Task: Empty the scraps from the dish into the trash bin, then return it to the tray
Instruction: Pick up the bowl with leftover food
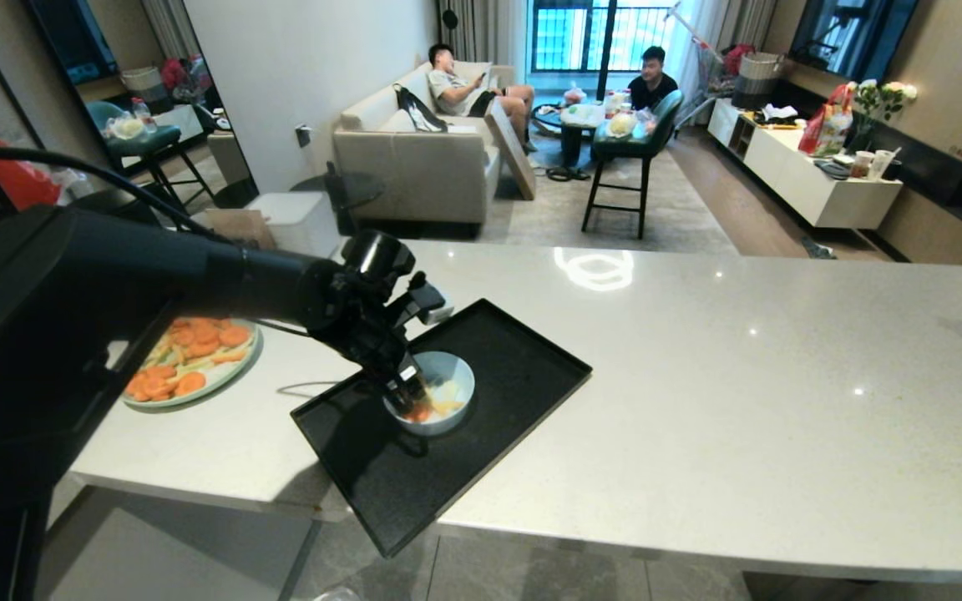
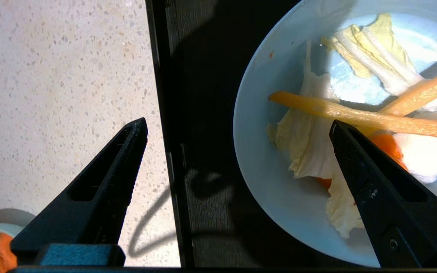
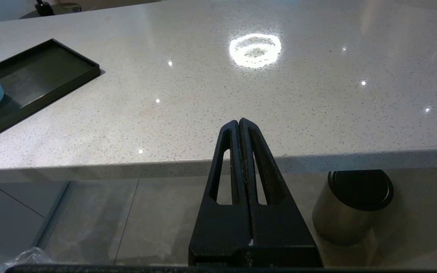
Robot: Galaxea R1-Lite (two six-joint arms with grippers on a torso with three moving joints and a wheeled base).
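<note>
Straddling the dish's (image 1: 439,391) near rim, the left pincer (image 2: 237,131) stands wide and empty, one finger over the scraps (image 2: 359,113) inside, the other outside above the tray (image 1: 481,392) and tabletop (image 1: 740,376). That smooth, stiff bowl looks light but slippery, so the rim wall seems the place to pinch. Reaching in from the left, the arm angles downward. The right pincer (image 3: 240,123) hangs shut above the tabletop's height, near its edge.

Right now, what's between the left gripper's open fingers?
In the left wrist view, the left gripper straddles the tray's rim, bare tray floor and the dish's near rim.
</note>
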